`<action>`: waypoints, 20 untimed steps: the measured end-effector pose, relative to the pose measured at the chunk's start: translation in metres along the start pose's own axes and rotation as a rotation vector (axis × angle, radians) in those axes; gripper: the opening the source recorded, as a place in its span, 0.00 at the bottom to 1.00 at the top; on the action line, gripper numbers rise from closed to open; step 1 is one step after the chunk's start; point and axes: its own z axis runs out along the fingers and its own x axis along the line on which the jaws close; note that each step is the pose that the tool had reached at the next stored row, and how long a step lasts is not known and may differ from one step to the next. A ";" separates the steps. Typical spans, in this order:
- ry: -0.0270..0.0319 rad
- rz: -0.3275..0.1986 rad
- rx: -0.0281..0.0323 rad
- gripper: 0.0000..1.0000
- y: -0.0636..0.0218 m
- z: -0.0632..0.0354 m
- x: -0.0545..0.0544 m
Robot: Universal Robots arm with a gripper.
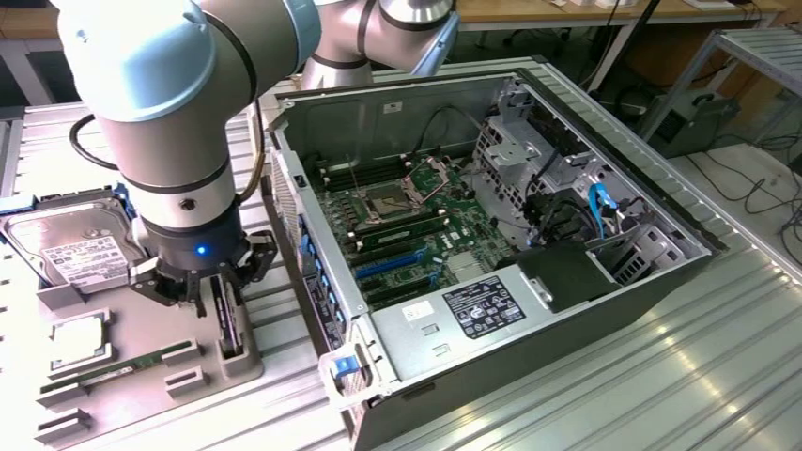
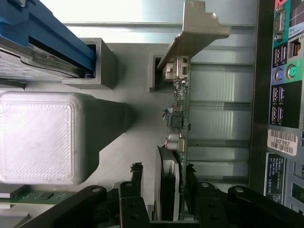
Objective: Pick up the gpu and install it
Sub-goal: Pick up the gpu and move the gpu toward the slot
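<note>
The gpu [image 1: 228, 315] is standing on edge in a slot of the grey holder [image 1: 126, 329], at about eight o'clock from the open computer case [image 1: 501, 390] in the exterior view, leaving both faces free for pinching. The end effector [image 1: 207, 303] is straddling it at the fan, fingers [image 2: 192, 183] parted: one is seemingly touching the card, the other standing just apart, so it is not yet gripping anything.
</note>
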 end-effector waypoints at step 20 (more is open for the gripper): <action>0.0000 0.003 0.0000 0.28 0.0000 0.0003 0.000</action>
